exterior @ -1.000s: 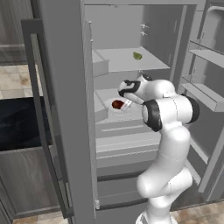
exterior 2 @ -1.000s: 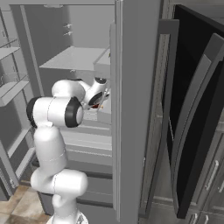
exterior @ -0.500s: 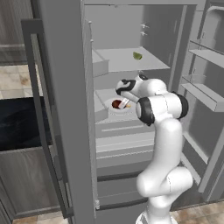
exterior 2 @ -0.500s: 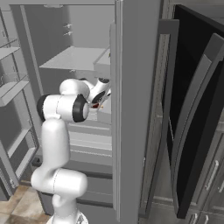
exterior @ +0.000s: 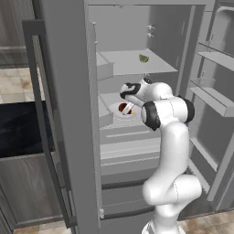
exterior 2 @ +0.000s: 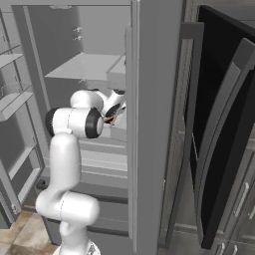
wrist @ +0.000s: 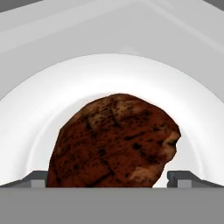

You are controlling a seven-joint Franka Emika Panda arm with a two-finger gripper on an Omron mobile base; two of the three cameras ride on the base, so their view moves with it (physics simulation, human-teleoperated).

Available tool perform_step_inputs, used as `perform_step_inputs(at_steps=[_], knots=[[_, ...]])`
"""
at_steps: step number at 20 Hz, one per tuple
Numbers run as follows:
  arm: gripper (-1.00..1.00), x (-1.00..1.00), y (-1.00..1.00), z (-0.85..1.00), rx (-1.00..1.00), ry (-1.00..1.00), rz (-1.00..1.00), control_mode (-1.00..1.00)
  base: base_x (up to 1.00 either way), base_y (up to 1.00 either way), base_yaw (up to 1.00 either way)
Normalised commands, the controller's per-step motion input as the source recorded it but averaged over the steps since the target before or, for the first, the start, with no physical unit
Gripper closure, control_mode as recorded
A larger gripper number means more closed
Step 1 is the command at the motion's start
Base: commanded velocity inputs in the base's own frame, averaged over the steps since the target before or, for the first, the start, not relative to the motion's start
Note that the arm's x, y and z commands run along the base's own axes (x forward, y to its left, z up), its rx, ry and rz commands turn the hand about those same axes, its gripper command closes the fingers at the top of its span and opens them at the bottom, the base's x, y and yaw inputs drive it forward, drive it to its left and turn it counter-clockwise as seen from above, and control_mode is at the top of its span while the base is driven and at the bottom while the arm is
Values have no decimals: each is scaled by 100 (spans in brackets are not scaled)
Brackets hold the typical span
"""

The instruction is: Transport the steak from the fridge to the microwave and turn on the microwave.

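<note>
Reaching into the fridge point(exterior: 68, 91), the gripper point(wrist: 112, 179) is standing wide open with a fingertip point(wrist: 37, 178) at each side of the steak point(wrist: 114, 140), gripping nothing. Lying straight ahead on a white plate point(wrist: 26, 118) on the middle shelf, the steak is stretching crosswise between the tips; no writing is showing.

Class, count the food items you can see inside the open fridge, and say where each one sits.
2. The steak lies on a white plate on the middle shelf; a small green item sits on the shelf above. Others may be hidden.
</note>
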Motion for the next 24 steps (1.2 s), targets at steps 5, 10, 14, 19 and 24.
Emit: perform_step_inputs(at_steps=[5, 10, 14, 19, 24], knots=[[100, 12, 3, -89, 0, 5, 4, -100, 0, 0, 0], [100, 5, -5, -93, 0, 3, -2, -100, 0, 0, 0], [100, -16, -22, -56, 1, -5, -16, -100, 0, 0, 0], [100, -28, -23, -21, 7, -19, -22, -100, 0, 0, 0], [100, -14, -18, 5, 6, -17, -18, -100, 0, 0, 0]])
